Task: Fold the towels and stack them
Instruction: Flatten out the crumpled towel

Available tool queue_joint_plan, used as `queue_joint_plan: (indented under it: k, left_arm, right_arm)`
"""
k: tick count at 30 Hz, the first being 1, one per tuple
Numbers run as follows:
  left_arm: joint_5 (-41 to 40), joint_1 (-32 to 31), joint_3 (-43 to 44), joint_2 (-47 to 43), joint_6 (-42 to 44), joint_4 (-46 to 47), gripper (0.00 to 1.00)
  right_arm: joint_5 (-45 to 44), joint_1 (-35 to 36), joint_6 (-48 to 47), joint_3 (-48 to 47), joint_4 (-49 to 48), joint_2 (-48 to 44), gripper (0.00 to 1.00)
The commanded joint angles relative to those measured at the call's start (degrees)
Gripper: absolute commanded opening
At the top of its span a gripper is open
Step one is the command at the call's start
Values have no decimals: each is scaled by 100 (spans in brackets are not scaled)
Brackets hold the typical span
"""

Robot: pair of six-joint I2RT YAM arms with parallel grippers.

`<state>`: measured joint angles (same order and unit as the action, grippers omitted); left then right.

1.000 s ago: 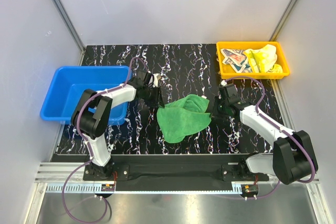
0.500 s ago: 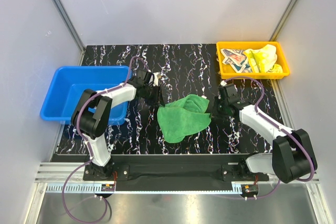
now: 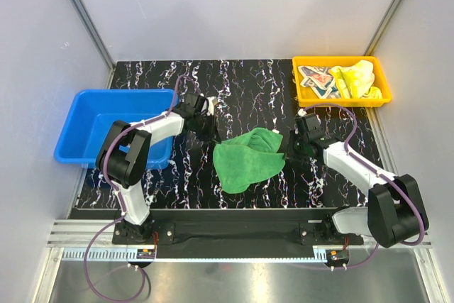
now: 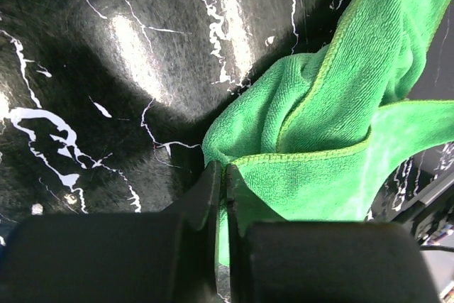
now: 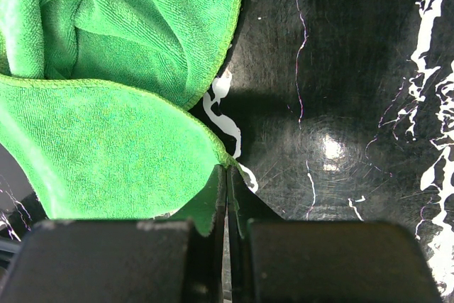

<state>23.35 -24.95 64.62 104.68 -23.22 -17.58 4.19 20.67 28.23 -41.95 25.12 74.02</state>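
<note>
Since a second ago, the jaws of the left gripper [image 4: 224, 172] are brought together on the 9 o'clock corner of the green towel [image 3: 245, 161]; little else is moved. The right gripper [image 5: 227, 172] is pinched on its 3 o'clock corner. The towel is seen crumpled, not yet folded, at the centre of the table [image 3: 241, 83]. At 1 o'clock, the pale yellow towel [image 3: 355, 79] and the printed towel [image 3: 317, 78] are left in the yellow bin [image 3: 303, 94]; nothing is stacked.
</note>
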Motion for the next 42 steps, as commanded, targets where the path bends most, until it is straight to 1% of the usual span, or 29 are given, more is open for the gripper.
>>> queue_joint_plan:
  k: [1, 5, 7, 8, 9, 10, 12, 13, 14, 15, 16, 18, 19, 20, 22, 24, 25, 26, 27, 29, 30, 32, 33, 35, 37, 39, 40, 41, 42]
  left_arm:
    - [20, 16, 253, -88, 2, 80, 0]
    - [-111, 8, 393, -229, 37, -131, 0]
    - [-269, 8, 638, -438, 81, -445, 0]
    - [-453, 8, 744, -518, 142, -587, 0]
    - [-524, 16, 1032, -615, 186, -719, 0]
    - [-586, 8, 1183, -712, 221, -990, 0]
    - [-788, 8, 1499, -1002, 362, -1246, 0]
    - [-832, 8, 1858, -1090, 415, -1465, 0]
    - [-946, 16, 2053, -1273, 502, -1572, 0]
    - [-1016, 8, 2455, -1362, 538, -1668, 0]
    - [-1087, 16, 2650, -1459, 573, -1826, 0]
    - [-1236, 16, 3202, -1740, 678, -1950, 0]
    - [-1272, 8, 3354, -1845, 696, -1985, 0]
    - [-1272, 16, 3468, -1942, 740, -1968, 0]
    - [-1141, 8, 3759, -2285, 767, -1916, 0]
    - [-904, 16, 3917, -2635, 740, -1880, 0]
    - [-790, 8, 3935, -2750, 714, -1819, 0]
    - [-458, 8, 3918, -2847, 697, -1784, 0]
    - [-324, 8, 3848, -2944, 679, -1749, 0]
    - [-252, 8, 3725, -3129, 443, -1731, 2]
    - [-209, 8, 3559, -3147, 381, -1757, 0]
    - [88, 8, 3278, -3086, 223, -1705, 0]
    - [212, 16, 2911, -3042, 178, -1644, 0]
    - [406, 8, 2540, -2867, 29, -1529, 0]
    - [346, 8, 2012, -2700, -42, -1529, 0]
    - [336, 8, 1487, -2349, -95, -1494, 3]
    - [432, 16, 1344, -2208, -103, -1415, 9]
    - [477, 16, 1212, -2067, -69, -1345, 11]
    - [512, 16, 1019, -1709, -51, -1231, 13]
  right_arm:
    - [65, 8, -81, -129, -104, 25, 0]
    - [-40, 8, -142, -286, 62, 34, 0]
    - [-356, 8, -204, -488, 255, 8, 0]
    - [-374, 8, -230, -768, 439, -62, 0]
    - [-714, 8, -291, -944, 536, -106, 0]
    - [-830, 8, -335, -1329, 624, -194, 0]
    - [-1156, 8, -492, -1770, 871, -265, 0]
    - [-1226, 8, -572, -2233, 932, -300, 0]
    - [-1358, 8, -651, -2464, 976, -309, 0]
    - [-1411, 8, -817, -2693, 959, -335, 0]
    - [-1455, 8, -915, -3113, 916, -353, 0]
    - [-1430, 8, -1239, -3537, 749, -362, 0]
    - [-1421, 8, -1328, -4000, 731, -362, 0]
    - [-1377, -1, -1390, -4231, 713, -371, 0]
    - [-1342, 8, -1574, -4810, 731, -475, 0]
    - [-1167, 8, -1732, -5067, 731, -607, 0]
    - [-1018, 8, -1855, -5129, 626, -834, 0]
    - [-790, 8, -1908, -5095, 573, -976, 0]
    - [-753, 16, -1926, -5042, 546, -1108, 0]
    - [-552, 8, -1891, -4884, 642, -1416, 0]
    - [-463, 8, -1822, -4779, 669, -1504, 0]
    - [-297, 16, -1690, -4279, 669, -1767, 0]
    - [-296, 16, -1541, -4086, 669, -1838, 0]
    - [-365, 16, -1400, -3488, 687, -2022, 0]
    - [-383, 8, -1198, -2934, 713, -2137, 0]
    - [-681, 8, -1005, -2626, 783, -2163, 0]
    - [-787, -1, -943, -2338, 836, -2172, 0]
    - [-936, 8, -872, -2196, 854, -2155, 0]
    - [-963, 8, -785, -1933, 845, -2129, 0]
